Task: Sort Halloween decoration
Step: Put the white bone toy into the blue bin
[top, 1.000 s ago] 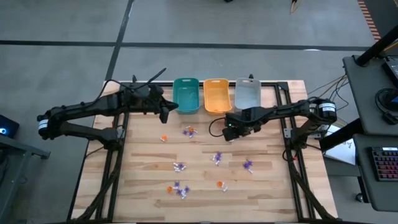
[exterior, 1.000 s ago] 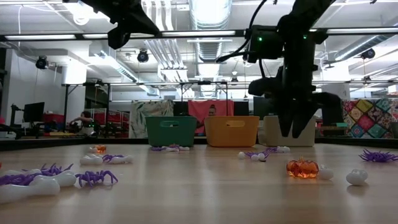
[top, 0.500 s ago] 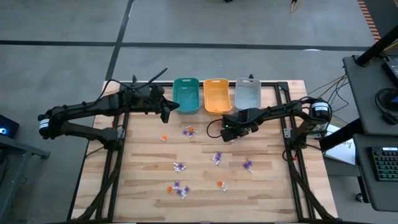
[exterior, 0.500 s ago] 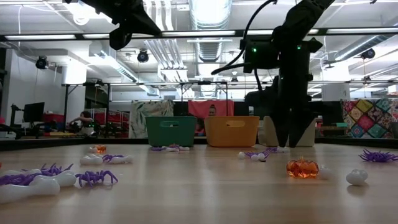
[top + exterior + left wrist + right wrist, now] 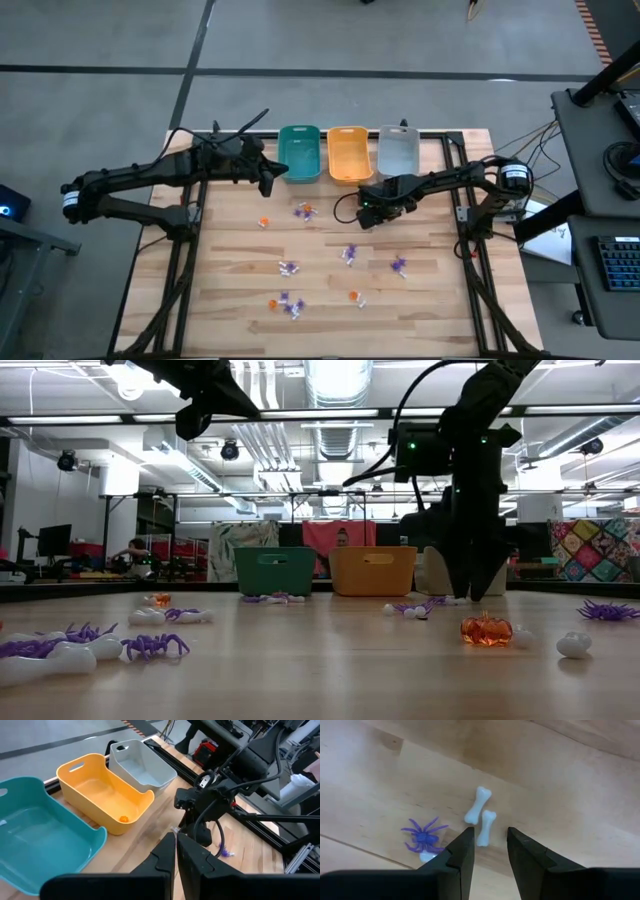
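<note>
white bones (image 5: 481,819) beyond right end effector (image 5: 489,851), apart

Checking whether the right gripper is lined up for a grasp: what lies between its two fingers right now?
In the right wrist view, the open right gripper frames two white bones on the bare wood; a purple spider lies just outside one finger.
</note>
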{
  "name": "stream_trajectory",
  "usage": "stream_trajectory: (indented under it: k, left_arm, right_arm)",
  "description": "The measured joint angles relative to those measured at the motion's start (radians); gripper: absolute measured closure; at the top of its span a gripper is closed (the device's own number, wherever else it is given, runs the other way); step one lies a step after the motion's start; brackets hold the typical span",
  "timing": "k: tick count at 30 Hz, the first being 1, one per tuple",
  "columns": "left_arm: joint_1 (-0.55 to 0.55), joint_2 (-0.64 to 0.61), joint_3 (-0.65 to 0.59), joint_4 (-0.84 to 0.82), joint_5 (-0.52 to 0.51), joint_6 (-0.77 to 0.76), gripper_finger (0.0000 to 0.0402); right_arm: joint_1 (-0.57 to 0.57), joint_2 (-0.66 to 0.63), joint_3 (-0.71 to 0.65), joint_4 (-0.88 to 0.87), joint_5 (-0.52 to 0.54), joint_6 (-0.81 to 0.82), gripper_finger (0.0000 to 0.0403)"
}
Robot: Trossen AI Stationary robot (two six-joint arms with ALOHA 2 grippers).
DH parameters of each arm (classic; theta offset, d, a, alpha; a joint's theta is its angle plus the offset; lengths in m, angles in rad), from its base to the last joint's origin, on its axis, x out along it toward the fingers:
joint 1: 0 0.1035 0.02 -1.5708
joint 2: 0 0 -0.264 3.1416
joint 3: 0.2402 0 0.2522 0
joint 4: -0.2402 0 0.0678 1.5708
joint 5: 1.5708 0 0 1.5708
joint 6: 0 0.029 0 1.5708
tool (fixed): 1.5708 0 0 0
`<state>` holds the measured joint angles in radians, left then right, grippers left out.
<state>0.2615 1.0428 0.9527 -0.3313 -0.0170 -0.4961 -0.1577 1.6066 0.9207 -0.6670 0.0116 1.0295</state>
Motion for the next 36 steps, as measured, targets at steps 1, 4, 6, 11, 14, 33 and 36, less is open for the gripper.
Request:
stream_trajectory:
  k: [1,4,6,11,14,33,36]
  left_arm:
    - [0.000,0.000,0.000,0.000,0.000,0.000,0.0402]
    - [0.000,0.000,0.000,0.000,0.000,0.000,0.0402]
    - [0.000,0.000,0.000,0.001,0.000,0.000,0.0402]
    - [0.000,0.000,0.000,0.001,0.000,0.000,0.0402]
    - [0.000,0.000,0.000,0.001,0.000,0.000,0.0402]
    - [0.000,0.000,0.000,0.002,-0.001,0.000,0.0402]
    - [0.000,0.000,0.000,0.003,-0.001,0.000,0.0402]
  right_arm:
    - [0.000,0.000,-0.003,0.000,0.001,-0.002,0.0296]
    - [0.000,0.000,-0.005,0.000,0.003,-0.010,0.0296]
    - [0.000,0.000,-0.006,0.001,0.003,-0.019,0.0296]
    - [0.000,-0.001,-0.018,0.004,0.008,-0.029,0.0306]
    - [0.000,-0.002,-0.025,0.007,0.008,-0.036,0.0331]
    - [0.000,-0.073,-0.030,-0.051,0.008,-0.061,0.0394]
    - [-0.002,-0.112,-0.027,-0.068,0.008,-0.062,0.0394]
